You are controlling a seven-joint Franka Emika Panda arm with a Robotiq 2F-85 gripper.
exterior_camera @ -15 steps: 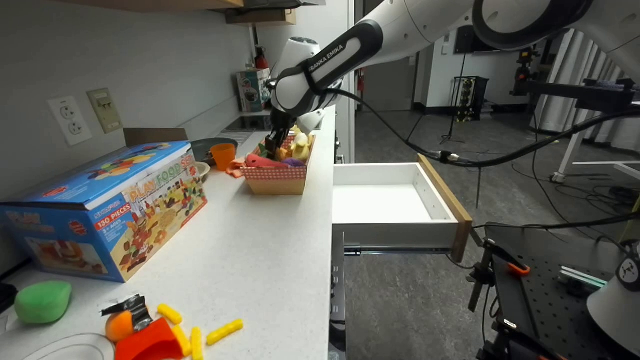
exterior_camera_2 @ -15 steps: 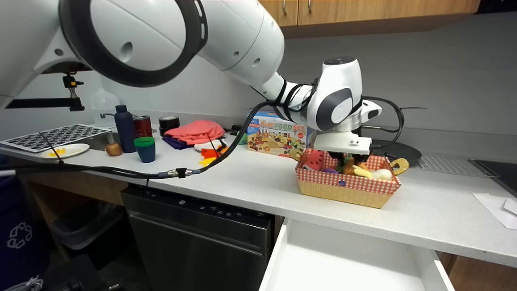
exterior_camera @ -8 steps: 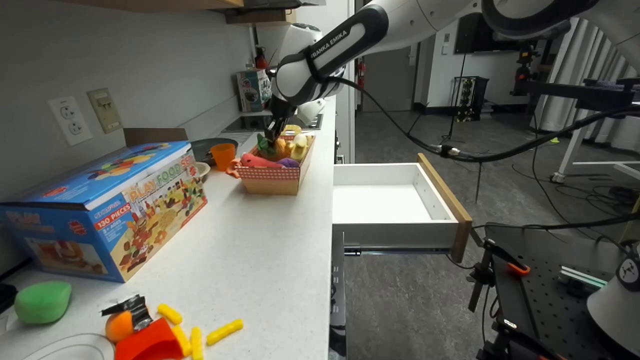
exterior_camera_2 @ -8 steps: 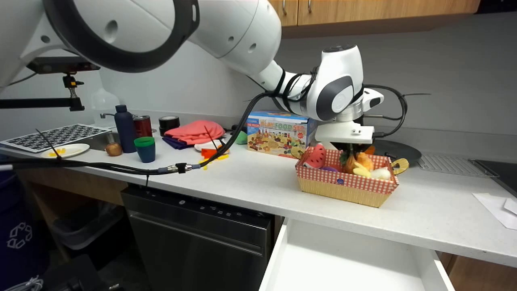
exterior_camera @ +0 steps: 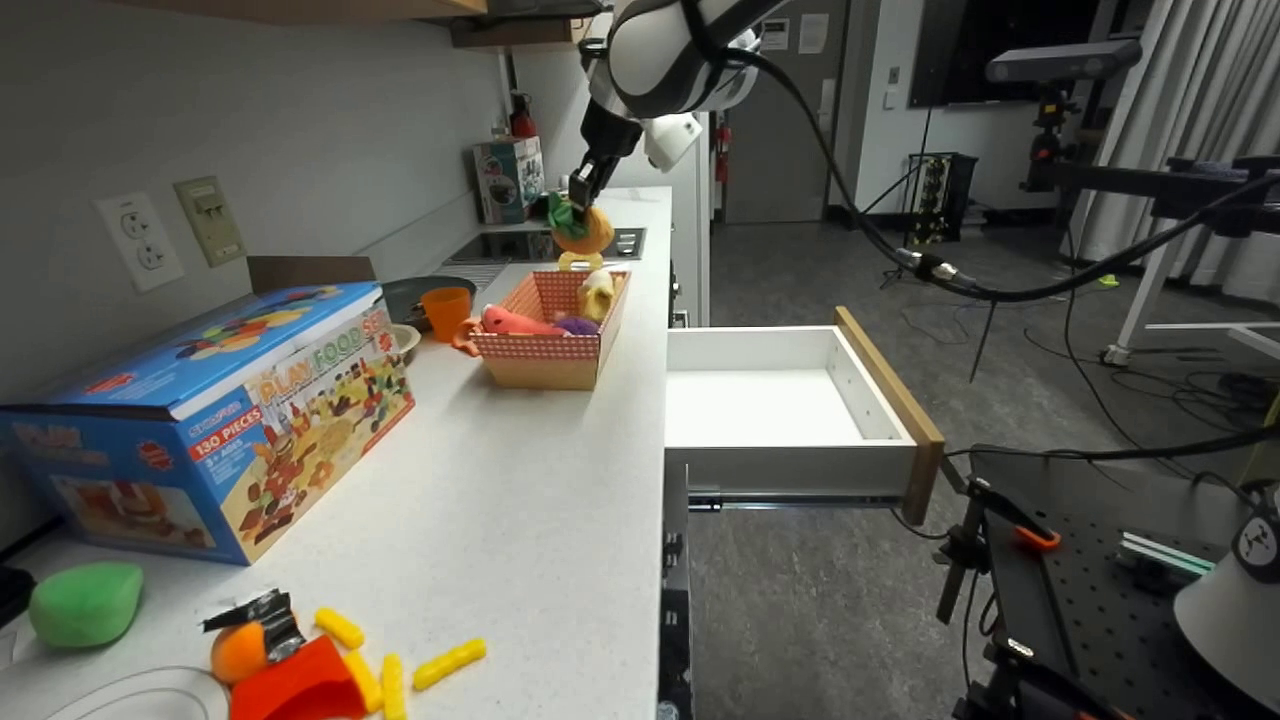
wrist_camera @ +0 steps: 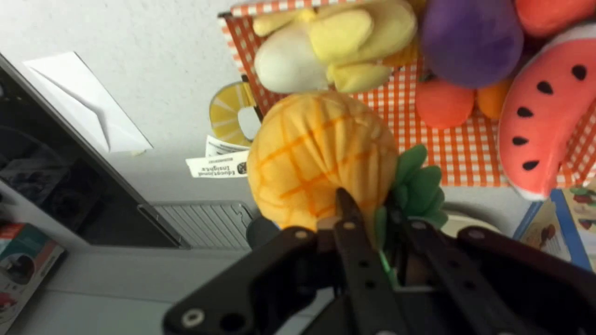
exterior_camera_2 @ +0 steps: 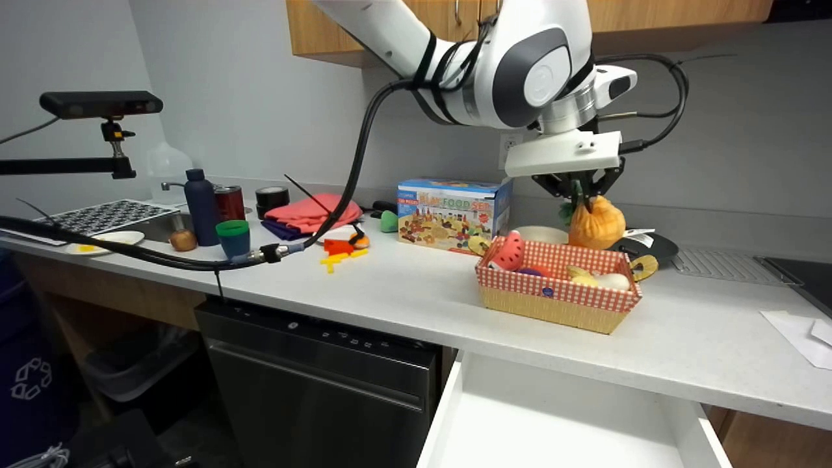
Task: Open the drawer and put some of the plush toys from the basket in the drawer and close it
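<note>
Hanging higher than the basket [exterior_camera_2: 552,305], found a plush pineapple [wrist_camera: 316,149] pinched tight in the gripper [exterior_camera_2: 587,198]; noted the drawer [exterior_camera: 780,408] pulled open, lower than the basket, and other plush toys [wrist_camera: 470,42] inside the basket.

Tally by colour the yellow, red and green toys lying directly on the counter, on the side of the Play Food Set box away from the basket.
Yellow sticks: 4
Red piece: 1
Green toy: 1
Total showing: 6

Kitchen: dishwasher [exterior_camera_2: 318,396], sink [exterior_camera_2: 159,227], cooktop [exterior_camera_2: 806,276], wall cabinets [exterior_camera_2: 656,14], long counter [exterior_camera_2: 403,299].
</note>
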